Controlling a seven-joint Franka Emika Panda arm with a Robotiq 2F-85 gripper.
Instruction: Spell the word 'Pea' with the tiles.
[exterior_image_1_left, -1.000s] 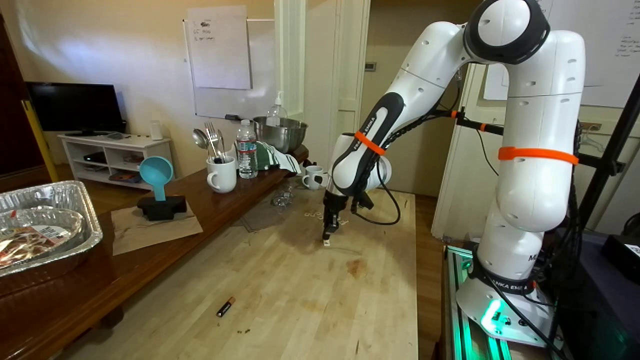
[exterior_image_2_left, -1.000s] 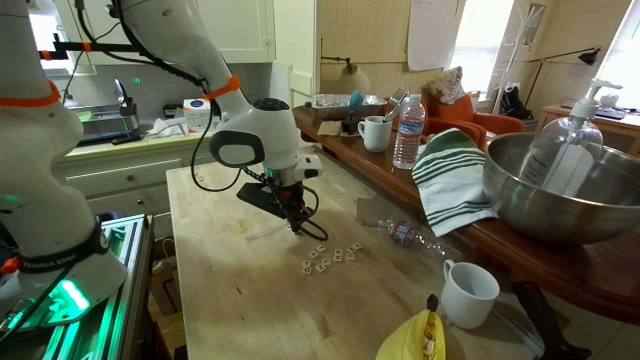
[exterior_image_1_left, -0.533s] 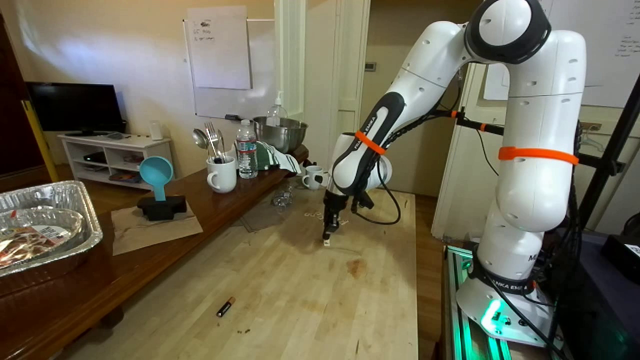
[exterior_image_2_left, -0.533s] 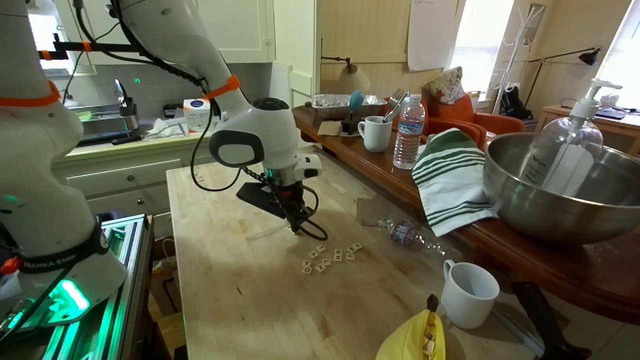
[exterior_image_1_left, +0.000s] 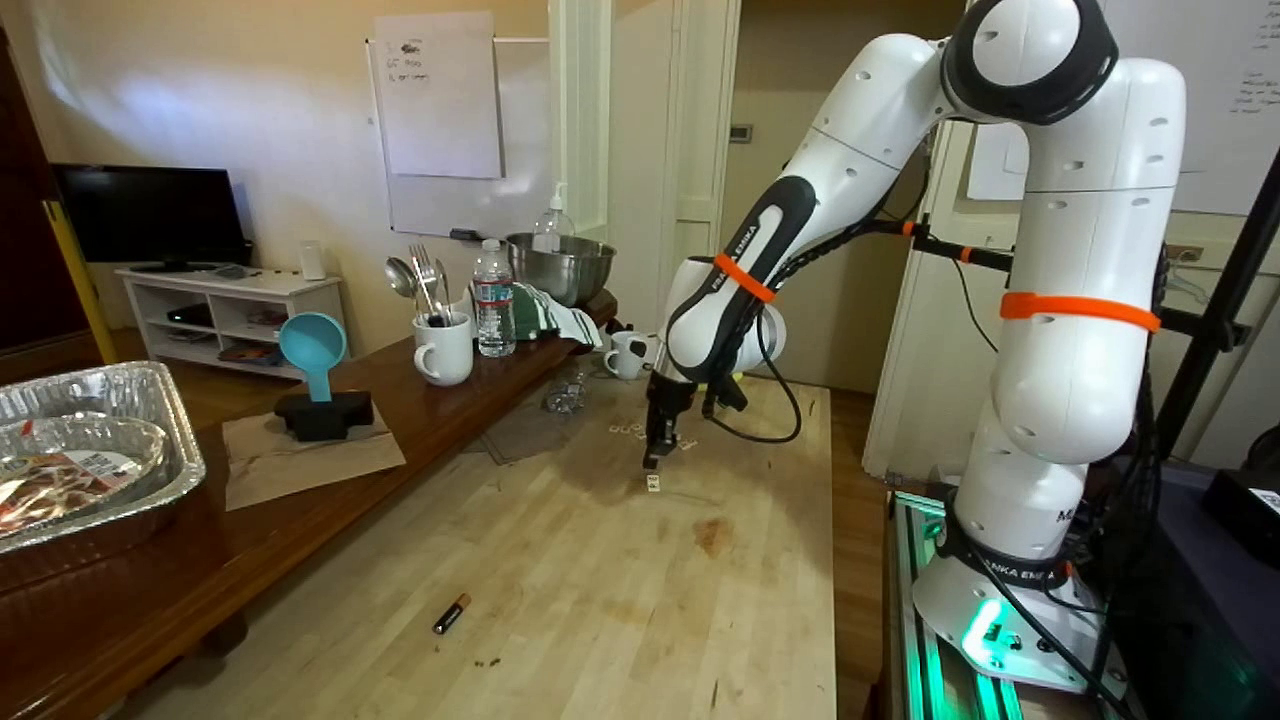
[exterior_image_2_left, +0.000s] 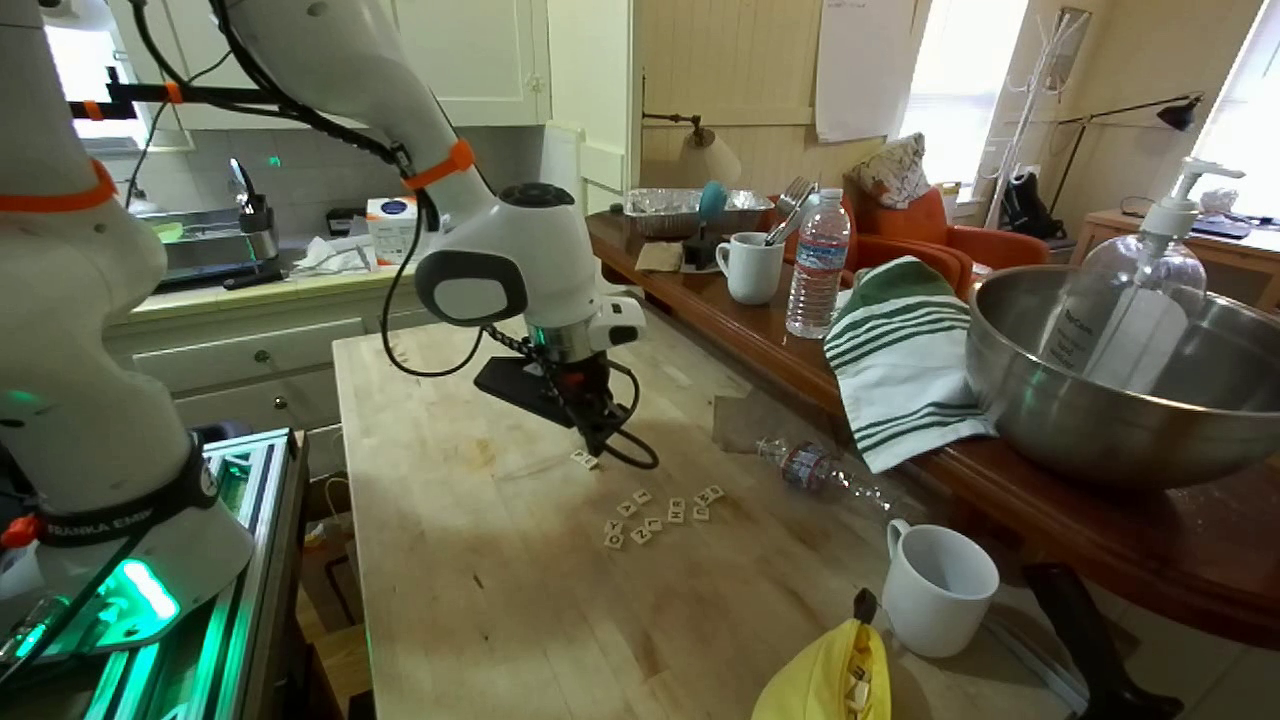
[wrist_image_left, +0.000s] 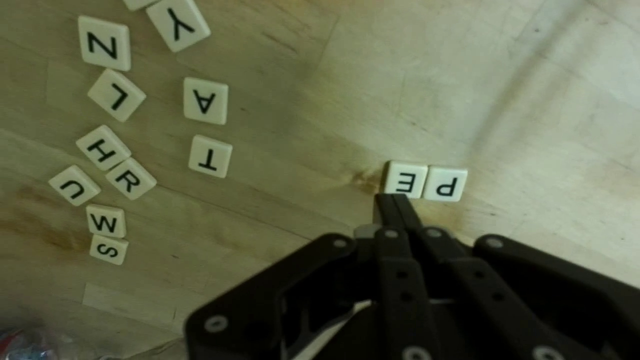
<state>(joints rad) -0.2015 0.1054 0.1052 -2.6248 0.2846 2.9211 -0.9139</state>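
A hand (wrist_image_left: 394, 196) pinched all the way in, finger against finger, with nothing held. In the wrist view, over the desk (wrist_image_left: 320, 105), tips hiding the low edge of the E tile (wrist_image_left: 406, 178). Next to the E tile at 3 o'clock, the P tile (wrist_image_left: 445, 183), in a neat row, touching or nearly so. Both upside down in the wrist view. In an exterior view, hand apart from the pair (exterior_image_1_left: 653, 483), with a bit of desk in sight between. Back in the wrist view, well off from the hand at 10 o'clock, the A tile (wrist_image_left: 205, 100), upside down as well. Near the A tile at 6 o'clock, the T tile (wrist_image_left: 210, 156). Farther out, from about 9 to 10 o'clock, more tiles: Y (wrist_image_left: 178, 24), L (wrist_image_left: 116, 95), H (wrist_image_left: 103, 147), R (wrist_image_left: 131, 178), U (wrist_image_left: 74, 185), S (wrist_image_left: 109, 249), an N-or-Z tile (wrist_image_left: 105, 43) and an M-or-W tile (wrist_image_left: 106, 221). In an exterior view, at 8 o'clock from the pair, a battery (exterior_image_1_left: 451, 614). In an exterior view, at 3 o'clock, a bottle (exterior_image_2_left: 812, 468) on its side.
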